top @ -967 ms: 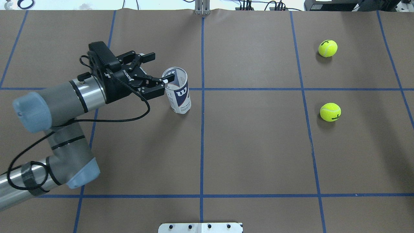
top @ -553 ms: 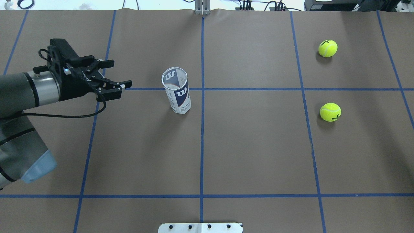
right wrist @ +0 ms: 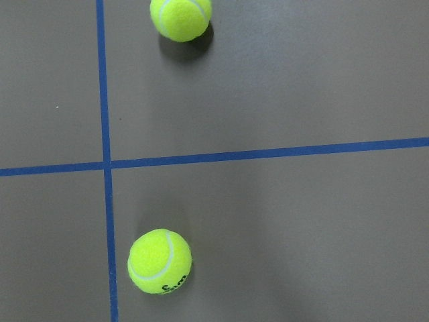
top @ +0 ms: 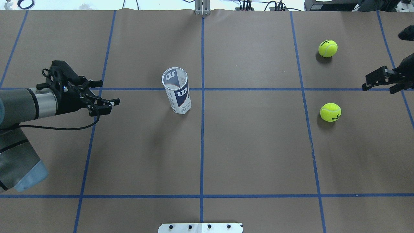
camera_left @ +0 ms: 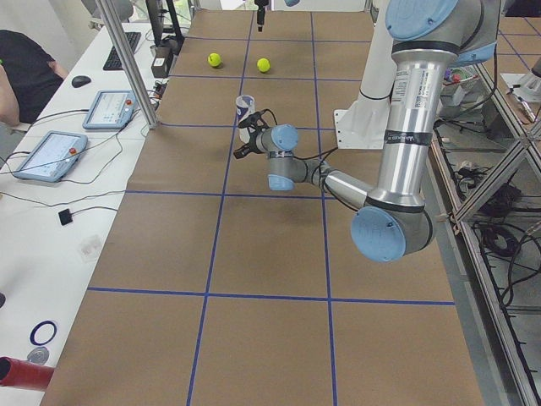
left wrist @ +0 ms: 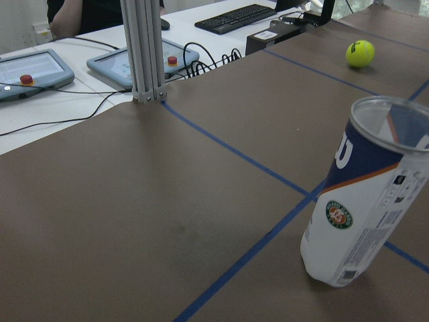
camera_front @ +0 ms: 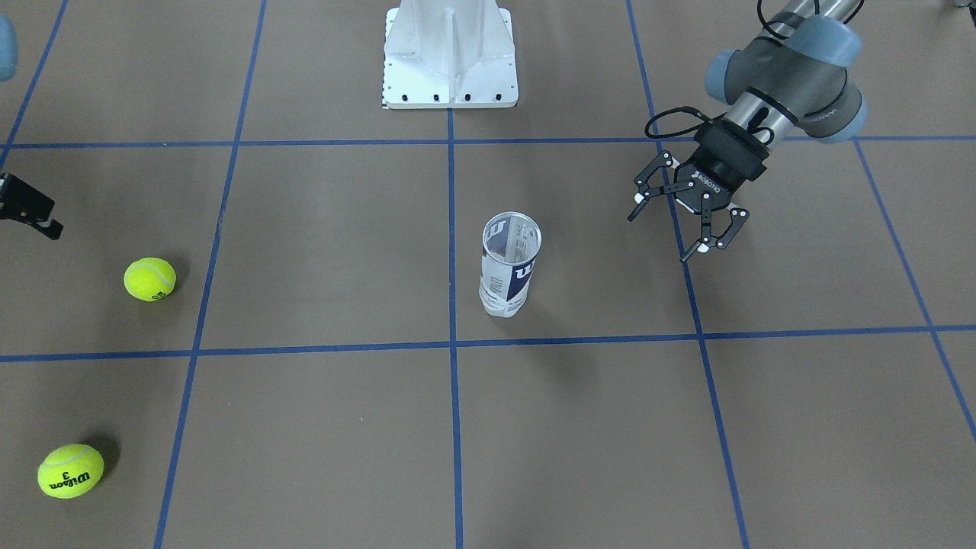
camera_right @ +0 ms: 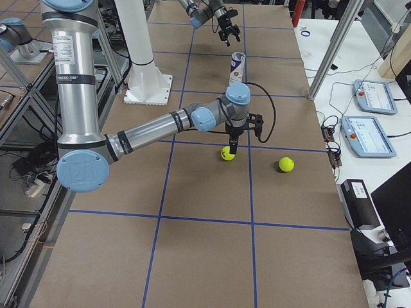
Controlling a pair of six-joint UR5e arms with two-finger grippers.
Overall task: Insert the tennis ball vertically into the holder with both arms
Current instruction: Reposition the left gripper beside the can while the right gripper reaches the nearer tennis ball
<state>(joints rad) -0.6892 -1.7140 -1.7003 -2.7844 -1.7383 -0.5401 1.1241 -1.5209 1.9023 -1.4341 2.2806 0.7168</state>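
The holder (top: 176, 90), a clear can with a navy and white label, stands upright and open-topped left of the table's centre (camera_front: 509, 263) (left wrist: 365, 201). My left gripper (top: 109, 93) (camera_front: 657, 239) hovers open and holds nothing, well clear of the holder on its left. Two yellow tennis balls lie on the right side, one farther (top: 327, 48) and one nearer (top: 330, 112). The right wrist view shows both (right wrist: 181, 17) (right wrist: 159, 261). My right gripper (top: 378, 89) pokes in at the right edge, between and beyond the balls, with its fingers apart. One of its fingers (camera_front: 30, 207) shows in the front view.
Blue tape lines (top: 202, 129) divide the brown table cover into squares. The white base pedestal (camera_front: 450, 69) stands at the robot's edge. An aluminium post (left wrist: 142, 50), tablets (camera_left: 49, 155) and a keyboard sit at the operators' side beyond the cover.
My left gripper has pulled back from the holder's rim, moving left and slightly nearer the robot; the holder stays upright. My right gripper has come into view at the right edge.
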